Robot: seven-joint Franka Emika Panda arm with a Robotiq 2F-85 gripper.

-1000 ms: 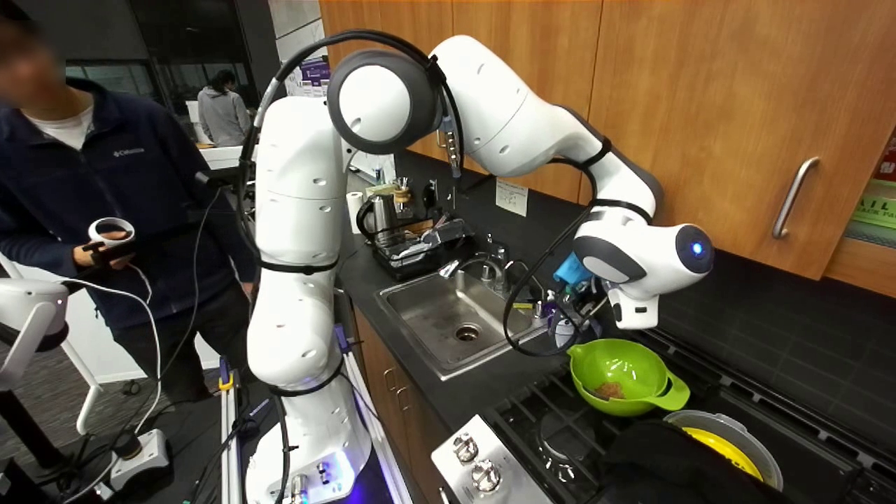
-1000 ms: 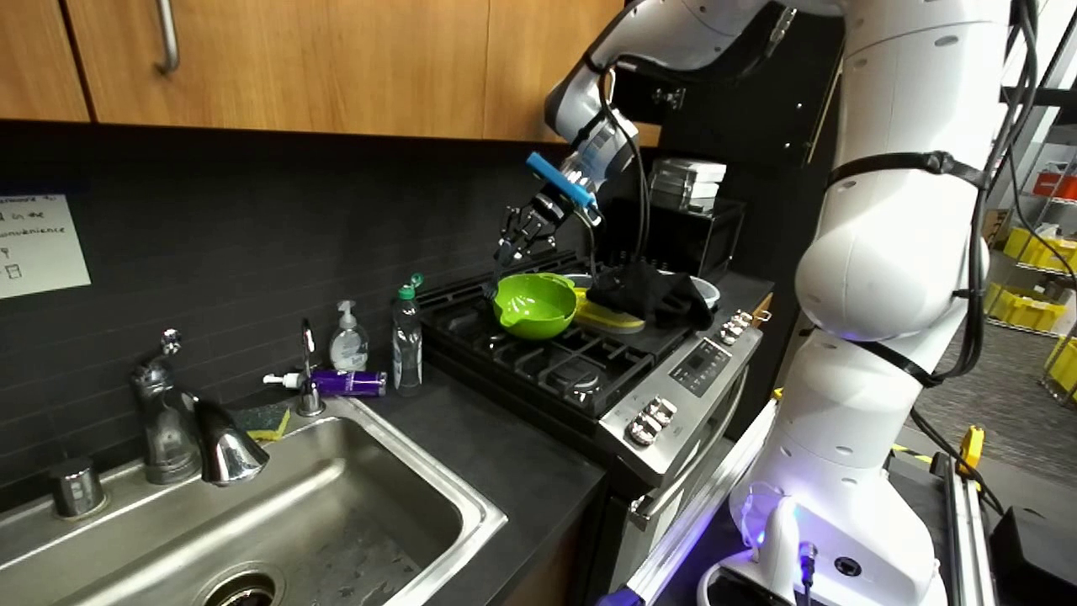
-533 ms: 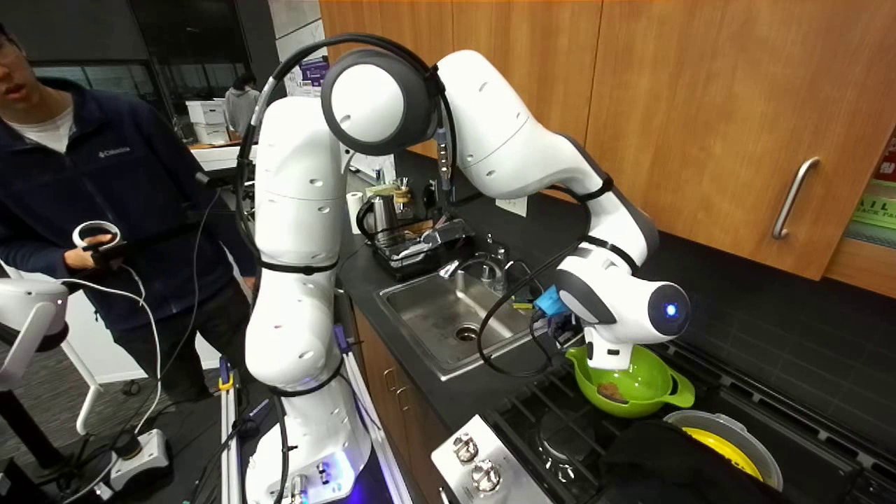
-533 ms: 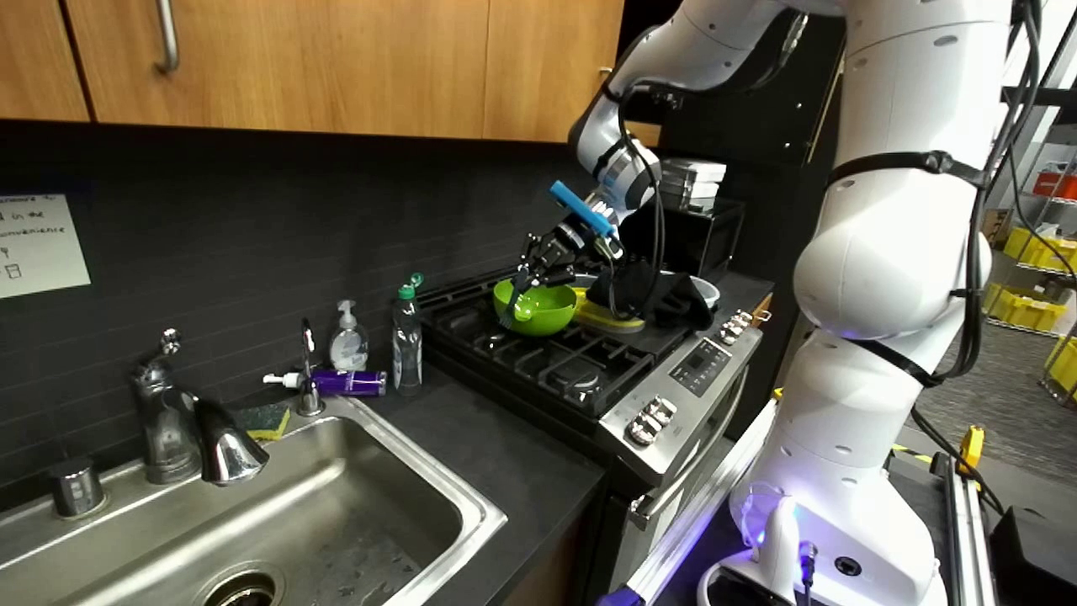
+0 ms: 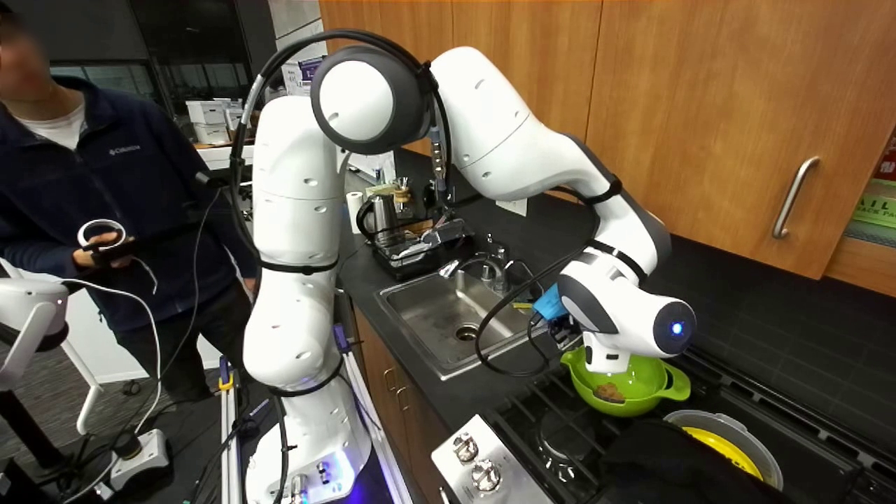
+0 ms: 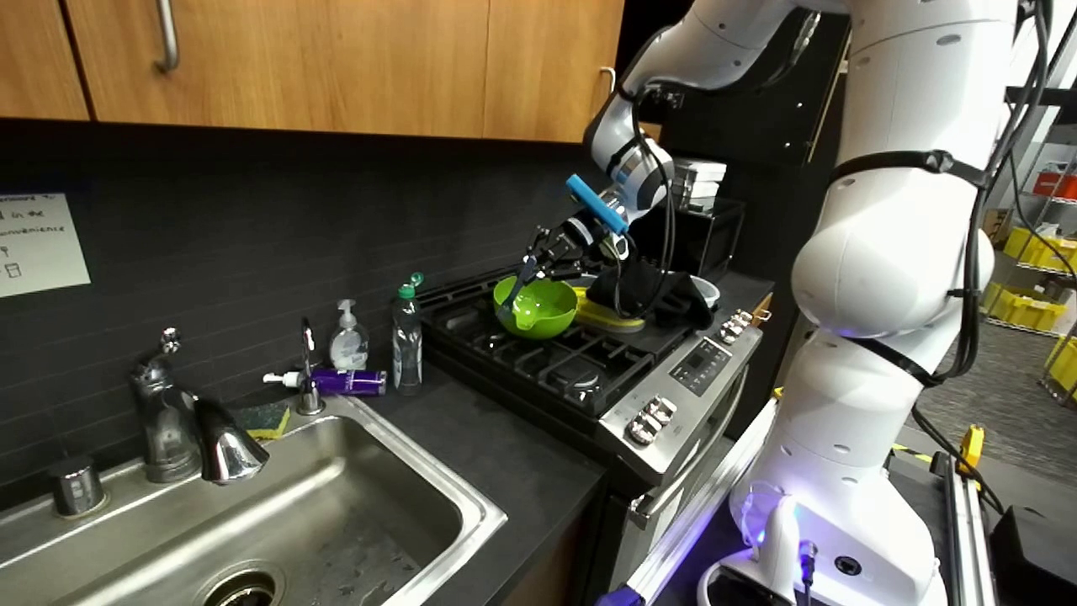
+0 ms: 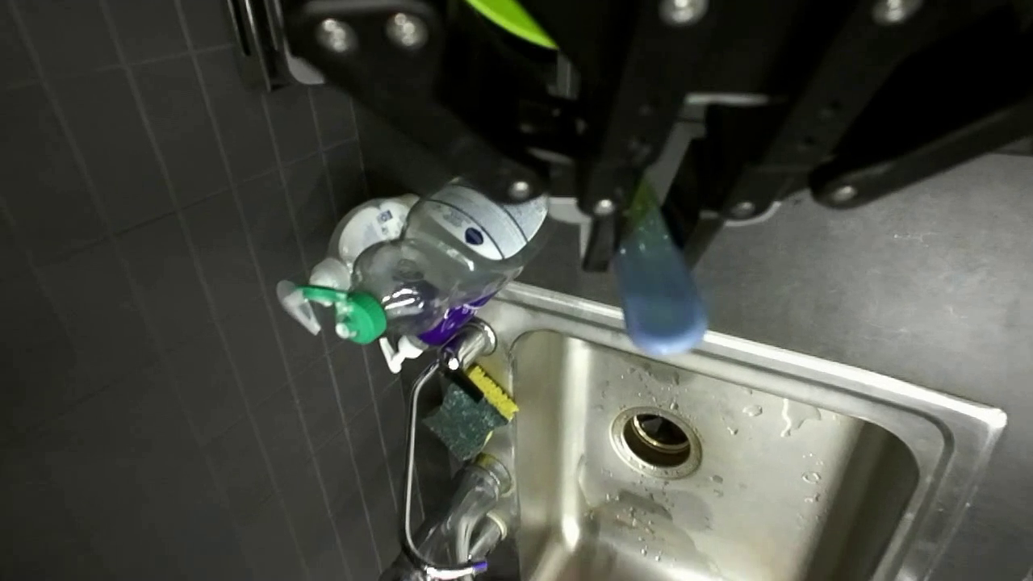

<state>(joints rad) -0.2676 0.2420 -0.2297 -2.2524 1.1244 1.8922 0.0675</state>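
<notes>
My gripper (image 6: 536,265) is shut on a blue utensil (image 7: 662,307), flat and rounded at the end that shows in the wrist view. In an exterior view the utensil (image 6: 515,290) hangs at a slant, and its tip overlaps the left rim of a green bowl (image 6: 549,310). Whether the tip touches the bowl, I cannot tell. The bowl (image 5: 647,385) stands on the stove with a brown clump (image 5: 607,392) in it. From that side the arm hides the fingers and the utensil. A sliver of green rim (image 7: 516,20) peeks in at the top of the wrist view.
Beside the bowl are a grey container (image 5: 752,437) with a yellow piece (image 5: 724,448), and a black cloth (image 6: 652,295). A bottle with a green cap (image 6: 407,337) and a soap pump (image 6: 347,341) stand between stove and sink (image 6: 404,471). Cabinets (image 6: 336,67) hang above.
My gripper has come down and across to the bowl, bringing the utensil from beyond its left edge to over its rim. The bowl's spout has turned slightly to the right in an exterior view.
</notes>
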